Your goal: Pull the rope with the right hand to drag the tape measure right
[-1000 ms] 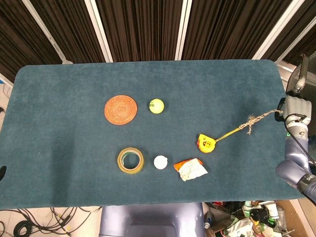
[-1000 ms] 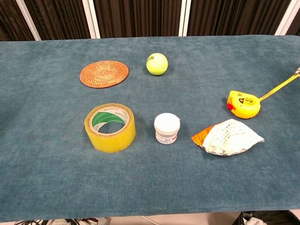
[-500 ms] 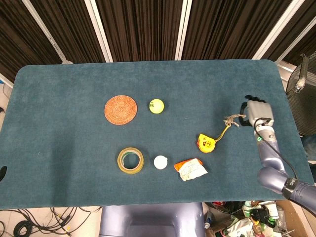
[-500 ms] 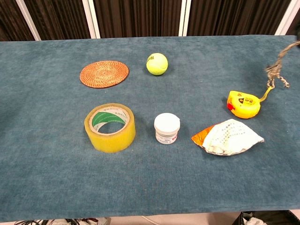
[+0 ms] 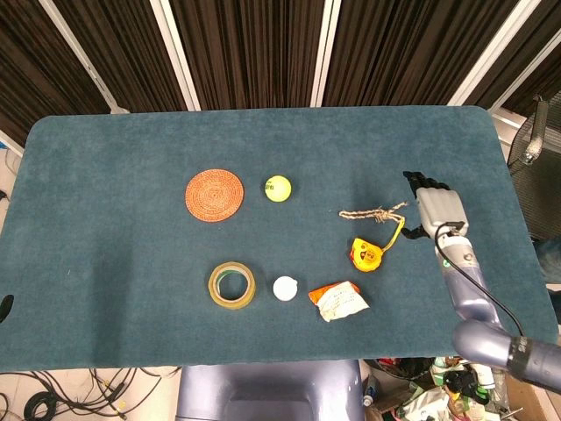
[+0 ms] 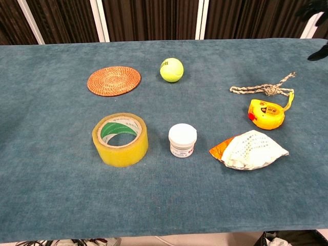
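Note:
The yellow tape measure (image 5: 366, 254) (image 6: 266, 114) lies on the blue table right of centre, with a short yellow strip of tape curving up from it. Tied to that strip, the brown rope (image 5: 372, 212) (image 6: 261, 89) lies slack on the cloth, running left from its knot. My right hand (image 5: 436, 210) hovers just right of the rope's knotted end with its fingers spread and nothing in them. In the chest view only dark fingertips (image 6: 318, 53) show at the top right edge, apart from the rope. My left hand is out of sight but for a dark fingertip at the head view's left edge.
A woven coaster (image 5: 214, 195) and a tennis ball (image 5: 278, 188) sit at the back centre. A yellow tape roll (image 5: 231, 285), a small white jar (image 5: 286, 288) and a crumpled packet (image 5: 337, 299) lie along the front, the packet just below the tape measure.
My right hand moved left from the table's right edge and let go of the rope. The rope went from taut to slack and now lies flat; the tape measure stayed put.

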